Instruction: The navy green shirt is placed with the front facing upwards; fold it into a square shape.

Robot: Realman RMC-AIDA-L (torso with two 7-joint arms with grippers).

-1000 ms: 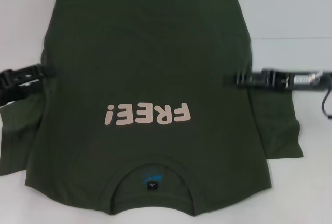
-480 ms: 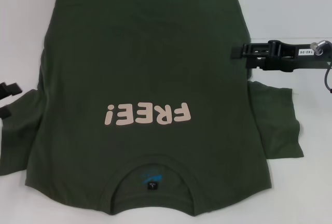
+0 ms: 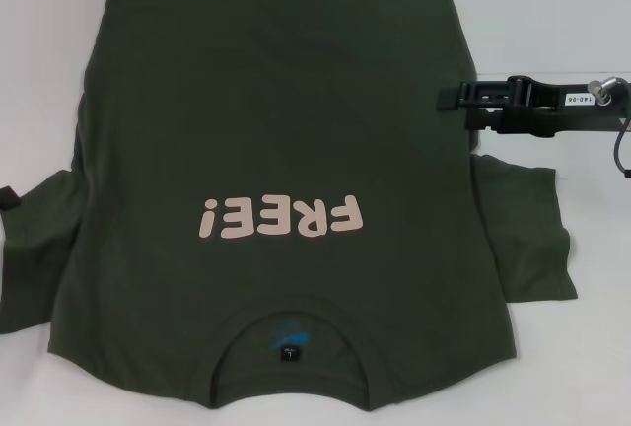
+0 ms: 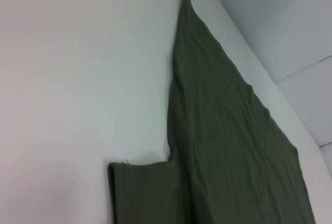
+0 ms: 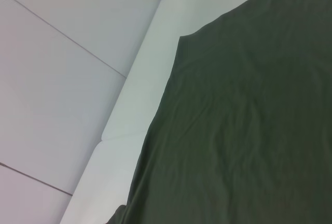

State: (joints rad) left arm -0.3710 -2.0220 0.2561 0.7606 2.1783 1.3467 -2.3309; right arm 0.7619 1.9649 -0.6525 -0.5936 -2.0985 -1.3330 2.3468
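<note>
The navy green shirt (image 3: 286, 170) is shown spread front-up on the white surface (image 3: 552, 12), collar nearest, both sleeves out flat; no fold is judged made, so all folding remains. The right end effector (image 3: 446, 98) is held at the shirt's right edge; it is open and holds nothing. The left end effector is cut off at the left border.

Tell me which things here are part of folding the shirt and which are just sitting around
Part of the job:
- navy green shirt, lying flat, print up
- right gripper, at the shirt's edge
- left gripper, almost out of the head view

Just there:
- white table
</note>
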